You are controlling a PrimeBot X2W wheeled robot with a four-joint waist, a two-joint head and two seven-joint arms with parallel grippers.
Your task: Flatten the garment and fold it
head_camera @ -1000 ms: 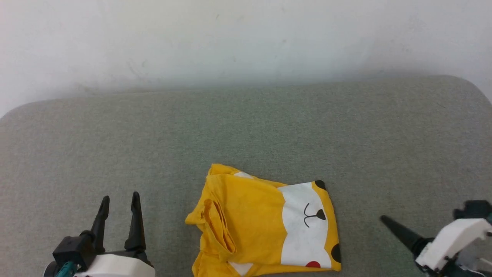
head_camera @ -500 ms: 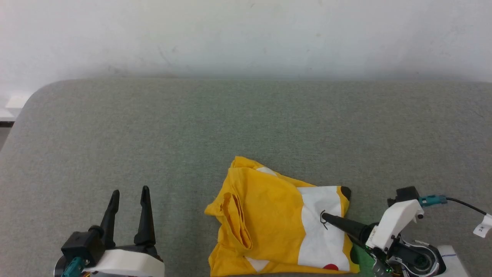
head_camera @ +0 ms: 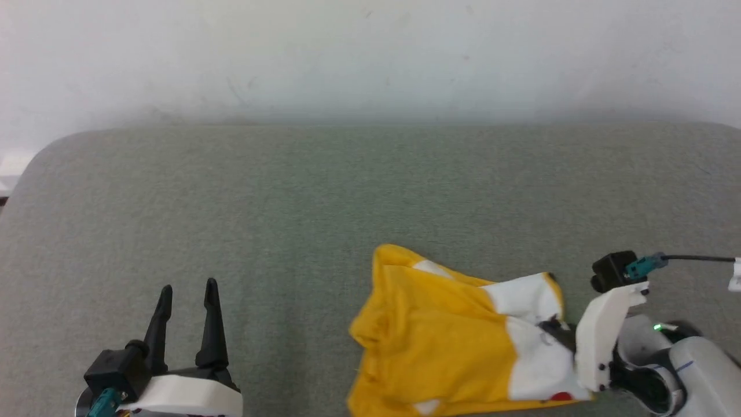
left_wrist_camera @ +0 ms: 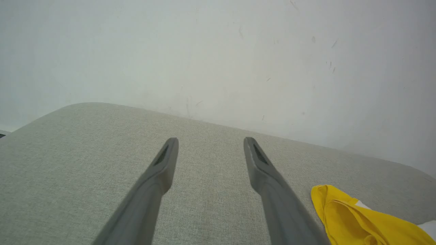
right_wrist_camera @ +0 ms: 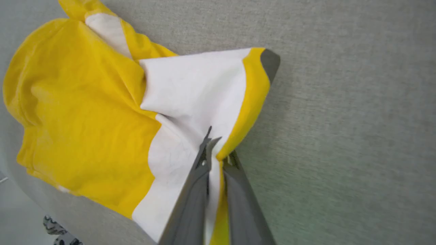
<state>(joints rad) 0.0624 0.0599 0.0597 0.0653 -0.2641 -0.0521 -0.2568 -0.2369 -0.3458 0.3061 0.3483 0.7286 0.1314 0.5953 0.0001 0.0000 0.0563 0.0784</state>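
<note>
Grey-green cloth covers the desk (head_camera: 289,231), which runs back to a plain white wall (head_camera: 370,58). At the near right of the desk lies the garment (head_camera: 440,341), a bright yellow T-shirt, crumpled and partly doubled over, with its near edge cut off by the bottom of the head view. Its right part carries a large white patch (right_wrist_camera: 190,88), a dark corner patch (right_wrist_camera: 270,61) at the far right tip and a red dot (head_camera: 560,397) by the near edge.

The right hand (right_wrist_camera: 218,146) is clamped on the garment's right edge, where the white patch meets the yellow border, and the cloth puckers in folds toward the pinch. The left hand (head_camera: 189,285) hovers at the near left over bare desk, well apart from the garment, with its two dark fingers spread and nothing between them.
</note>
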